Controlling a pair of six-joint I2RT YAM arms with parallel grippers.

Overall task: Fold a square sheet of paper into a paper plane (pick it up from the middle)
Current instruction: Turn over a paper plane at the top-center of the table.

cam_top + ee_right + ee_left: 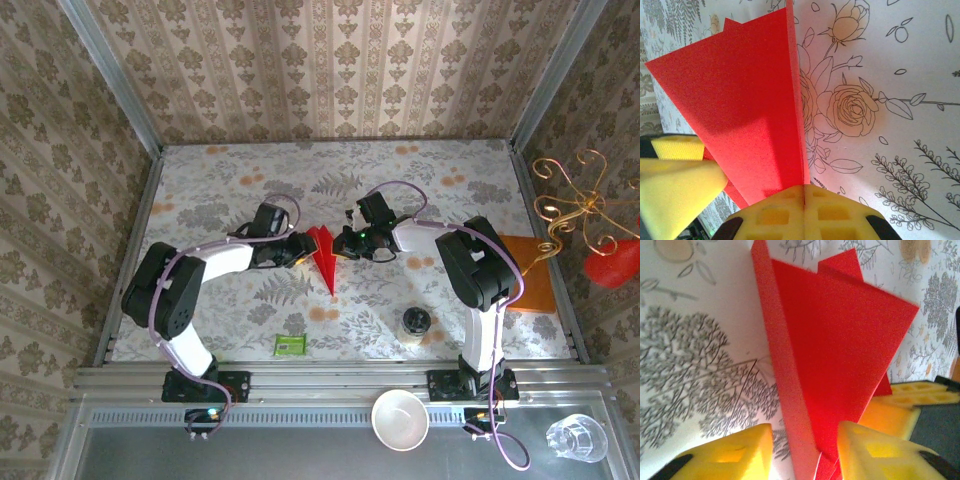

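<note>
Right gripper [805, 202]: closest to the lens. Its two yellow pads are pressed together, clamped on the upright centre flap of the folded red paper sheet [740, 100].
Left gripper [805, 457]: its yellow fingers stand apart on either side of the sheet's folded edge. One finger [875, 450] rests against the paper's face. A strip of floral tablecloth [700, 365] shows between the other finger [735, 455] and the paper, so it has no clamp.
Folded red paper sheet: it lies mid-table between the two grippers. It is creased to a narrow triangle with its point toward the arm bases and one flap standing up.
Hidden: in both wrist views the fingers and the frame edge cut off the sheet's near end. The layers under the top flap cannot be counted.
Small jar [416, 323]: it sits right of the sheet and nearer the bases. The lid is on, so its contents cannot be told.
Paper cup [400, 418]: it stands mouth up on the metal ledge [300, 420], nearer than the sheet. Its inside is plain white.
Glass tumbler [577, 437]: it is on the same ledge, far right of the sheet. It is clear, and its contents are hard to make out.
Green packet [291, 345]: it lies near-left of the sheet.
Orange pad [528, 275]: it is right of the sheet and well apart, with one edge behind the right arm.
Gold wire stand [575, 205]: it stands far right of the sheet beside a red object [612, 262] that the frame edge cuts off.
</note>
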